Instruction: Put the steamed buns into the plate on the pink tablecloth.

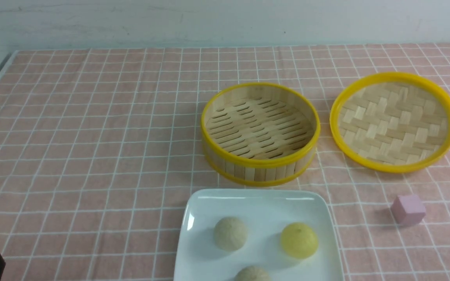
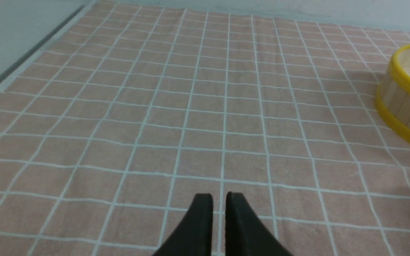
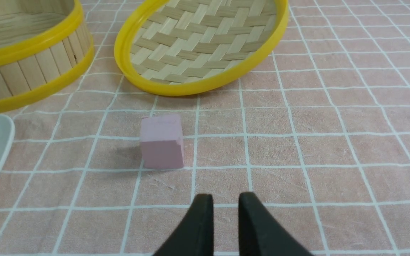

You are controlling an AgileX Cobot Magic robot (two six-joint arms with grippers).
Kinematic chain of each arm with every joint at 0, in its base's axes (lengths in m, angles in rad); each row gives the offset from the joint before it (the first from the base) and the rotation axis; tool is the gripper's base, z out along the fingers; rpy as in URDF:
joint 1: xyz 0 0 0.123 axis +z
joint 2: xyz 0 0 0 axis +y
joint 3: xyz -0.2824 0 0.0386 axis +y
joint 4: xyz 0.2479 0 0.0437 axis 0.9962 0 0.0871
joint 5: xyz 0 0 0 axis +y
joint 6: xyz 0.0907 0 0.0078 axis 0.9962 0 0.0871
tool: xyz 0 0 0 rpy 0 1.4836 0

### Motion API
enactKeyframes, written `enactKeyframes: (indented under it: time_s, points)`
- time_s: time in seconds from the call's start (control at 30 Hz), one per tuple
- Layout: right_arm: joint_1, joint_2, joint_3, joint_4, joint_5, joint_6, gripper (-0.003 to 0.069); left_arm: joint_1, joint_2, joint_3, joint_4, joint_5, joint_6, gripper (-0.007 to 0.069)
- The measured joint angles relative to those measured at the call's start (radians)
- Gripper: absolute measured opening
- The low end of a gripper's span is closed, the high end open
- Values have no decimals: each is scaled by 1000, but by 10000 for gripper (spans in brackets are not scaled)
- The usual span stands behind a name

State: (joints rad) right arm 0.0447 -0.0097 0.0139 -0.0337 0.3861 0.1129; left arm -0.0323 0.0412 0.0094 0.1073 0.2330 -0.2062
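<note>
And there they are, two beige buns [image 1: 230, 233] and a yellow bun [image 1: 299, 240] sitting on the white plate [image 1: 201, 257], on the pink tablecloth [image 1: 131, 175]! Left tool [image 2: 219, 199], parted by a narrow gap, gripping nothing; right tool [image 3: 226, 199], slightly wider apart, empty too, with the pink cube [image 3: 161, 142] near it.

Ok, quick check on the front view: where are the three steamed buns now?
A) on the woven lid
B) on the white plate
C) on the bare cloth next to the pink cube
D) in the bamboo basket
B: both pale buns and the yellow one sit inside the raised rim of the white plate.
</note>
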Motion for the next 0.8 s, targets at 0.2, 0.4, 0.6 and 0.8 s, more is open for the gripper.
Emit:
enactKeyframes:
  time_s: [0.2, 0.4, 0.6, 0.8]
  points:
    - [0, 0, 0, 0, 0, 0, 139, 4, -51, 18, 32, 27, -50, 90]
    - [0, 0, 0, 0, 0, 0, 149, 15, -52, 18, 38, 92, -93, 96]
    - [0, 0, 0, 0, 0, 0, 155, 15, -52, 17, 41, 134, -96, 97]
    - [0, 0, 0, 0, 0, 0, 165, 15, -53, 17, 41, 135, -96, 97]
